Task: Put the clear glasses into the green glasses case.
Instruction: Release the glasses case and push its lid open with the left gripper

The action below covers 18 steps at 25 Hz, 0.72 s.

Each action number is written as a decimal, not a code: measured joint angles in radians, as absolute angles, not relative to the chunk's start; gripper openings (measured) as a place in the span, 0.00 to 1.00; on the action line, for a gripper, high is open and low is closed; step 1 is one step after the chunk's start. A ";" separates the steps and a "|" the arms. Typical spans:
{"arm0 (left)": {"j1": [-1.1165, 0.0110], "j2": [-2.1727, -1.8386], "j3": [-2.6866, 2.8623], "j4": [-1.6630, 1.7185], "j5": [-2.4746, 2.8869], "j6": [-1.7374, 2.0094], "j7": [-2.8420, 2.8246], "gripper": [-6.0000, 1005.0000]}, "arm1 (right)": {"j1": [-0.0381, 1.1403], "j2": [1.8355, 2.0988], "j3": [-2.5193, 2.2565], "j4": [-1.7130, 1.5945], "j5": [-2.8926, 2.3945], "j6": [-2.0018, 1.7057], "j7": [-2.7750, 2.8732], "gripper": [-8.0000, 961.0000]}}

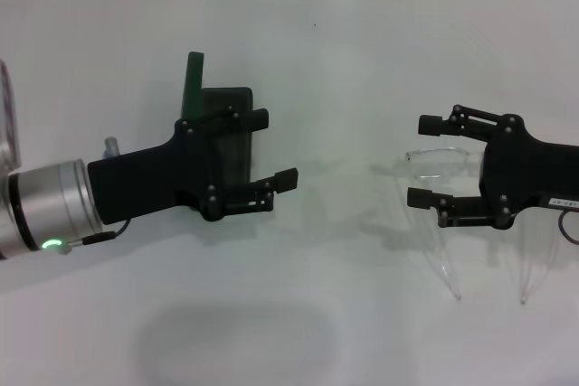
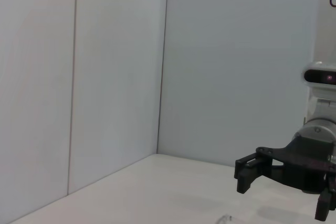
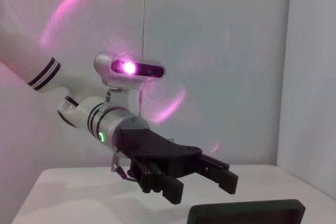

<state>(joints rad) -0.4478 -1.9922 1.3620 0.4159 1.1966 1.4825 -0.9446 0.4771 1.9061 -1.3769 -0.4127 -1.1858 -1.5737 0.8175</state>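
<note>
Head view, from the left: the left gripper (image 1: 274,148) hangs over the green glasses case (image 1: 220,133), which stands open on the white bench (image 1: 335,61) with its lid upright. Its fingers are spread wide and hold nothing. A broad bare stretch of bench separates it from the right gripper (image 1: 424,159), equally wide open and empty, directly over the clear glasses (image 1: 441,162). The glasses' temple arms reach toward the bench's near edge.

The head camera looked down on the bench (image 1: 362,42); each wrist camera faced across it, low, catching the opposite arm's claw.
</note>
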 joint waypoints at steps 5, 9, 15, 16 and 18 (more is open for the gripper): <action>-0.448 -1.995 1.362 0.419 1.197 1.482 -0.951 0.87 | 0.475 1.907 -1.377 -0.413 -1.186 -1.570 0.818 0.89; -0.448 -1.995 1.362 0.421 1.198 1.482 -0.965 0.87 | 0.471 1.907 -1.378 -0.413 -1.186 -1.568 0.818 0.89; -0.447 -1.984 1.361 0.491 1.197 1.483 -1.120 0.87 | 0.469 1.907 -1.378 -0.413 -1.186 -1.559 0.818 0.89; -0.443 -1.978 1.361 0.524 1.199 1.482 -1.167 0.87 | 0.469 1.907 -1.378 -0.413 -1.186 -1.559 0.818 0.89; -0.436 -1.965 1.360 0.591 1.200 1.469 -1.261 0.87 | 0.469 1.907 -1.377 -0.413 -1.186 -1.559 0.818 0.89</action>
<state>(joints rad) -0.4359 -1.9654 1.3602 0.5905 1.2004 1.4692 -1.2614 0.4694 1.9067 -1.3772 -0.4126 -1.1857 -1.5587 0.8175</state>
